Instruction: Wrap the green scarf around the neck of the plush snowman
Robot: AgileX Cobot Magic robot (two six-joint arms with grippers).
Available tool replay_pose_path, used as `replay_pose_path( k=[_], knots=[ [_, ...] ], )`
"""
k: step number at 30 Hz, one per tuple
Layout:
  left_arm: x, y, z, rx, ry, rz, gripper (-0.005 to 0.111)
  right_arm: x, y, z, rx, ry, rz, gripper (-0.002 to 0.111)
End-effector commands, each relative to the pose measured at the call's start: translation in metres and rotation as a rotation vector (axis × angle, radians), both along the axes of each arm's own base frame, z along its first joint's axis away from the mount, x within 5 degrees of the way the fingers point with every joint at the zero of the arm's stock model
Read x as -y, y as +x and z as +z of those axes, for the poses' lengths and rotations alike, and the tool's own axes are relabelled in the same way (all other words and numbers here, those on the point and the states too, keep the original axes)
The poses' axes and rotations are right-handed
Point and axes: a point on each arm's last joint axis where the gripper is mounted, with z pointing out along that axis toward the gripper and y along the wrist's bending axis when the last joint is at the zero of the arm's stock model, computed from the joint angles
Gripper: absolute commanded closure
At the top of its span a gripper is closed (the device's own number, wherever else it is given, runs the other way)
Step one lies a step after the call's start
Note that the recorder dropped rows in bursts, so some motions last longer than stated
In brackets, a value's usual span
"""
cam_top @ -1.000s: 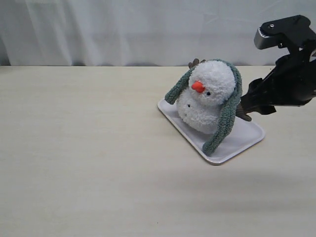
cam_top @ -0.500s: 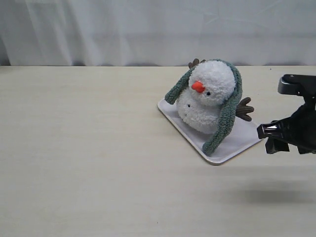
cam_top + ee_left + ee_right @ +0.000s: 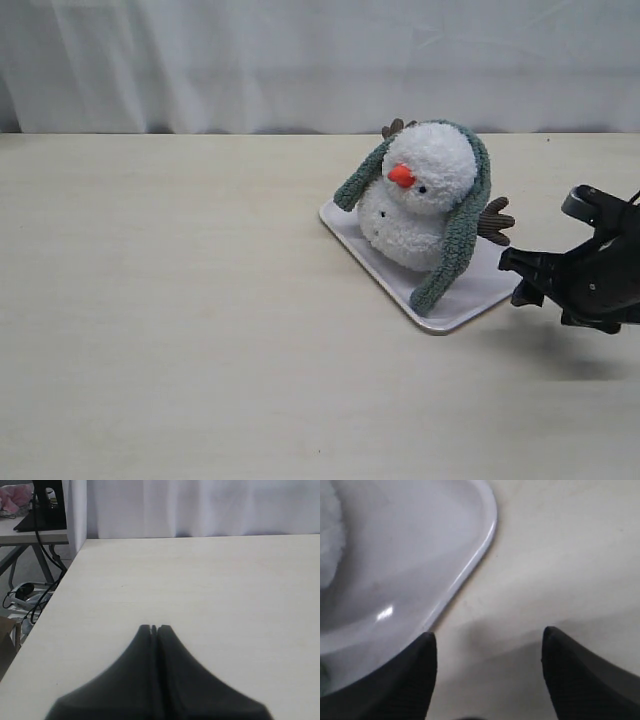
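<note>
The plush snowman [image 3: 415,195] sits on a white tray [image 3: 492,284] right of the table's middle, leaning back, orange nose pointing left. The green scarf [image 3: 458,240] lies draped over the top and back of its head; one end hangs by its left side, the longer end reaches down to the tray's front. The neck crease is bare at the front. My right gripper [image 3: 516,278] [image 3: 487,640] is open and empty, low over the table just off the tray's right corner. My left gripper [image 3: 154,628] is shut over bare table and does not show in the exterior view.
A white curtain hangs behind the table's far edge. In the left wrist view the table's left edge [image 3: 60,587] drops off to a floor with cables and a side table. A brown twig arm [image 3: 494,221] sticks out toward my right gripper.
My right gripper has come down from beside the snowman's head to table level at the tray's right corner. Snowman and scarf have not moved.
</note>
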Motion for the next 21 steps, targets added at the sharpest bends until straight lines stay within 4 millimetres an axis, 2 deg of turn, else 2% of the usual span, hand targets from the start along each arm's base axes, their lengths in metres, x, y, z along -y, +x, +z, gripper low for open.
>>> replay_pose_path(
  k=[1,7,11,21],
  knots=[
    [0.0,0.0,0.0,0.011,-0.007,-0.004,0.107,0.003,0.017,-0.011,0.04,0.001,-0.045,0.051],
    [0.0,0.0,0.0,0.011,-0.007,-0.004,0.107,0.002,0.038,-0.021,-0.003,0.018,-0.03,0.051],
    [0.0,0.0,0.0,0.011,-0.007,-0.004,0.107,0.002,0.043,-0.026,-0.01,0.011,-0.014,0.054],
    [0.0,0.0,0.0,0.011,-0.007,-0.004,0.107,0.002,0.043,-0.027,0.008,-0.063,0.139,0.1]
  ],
)
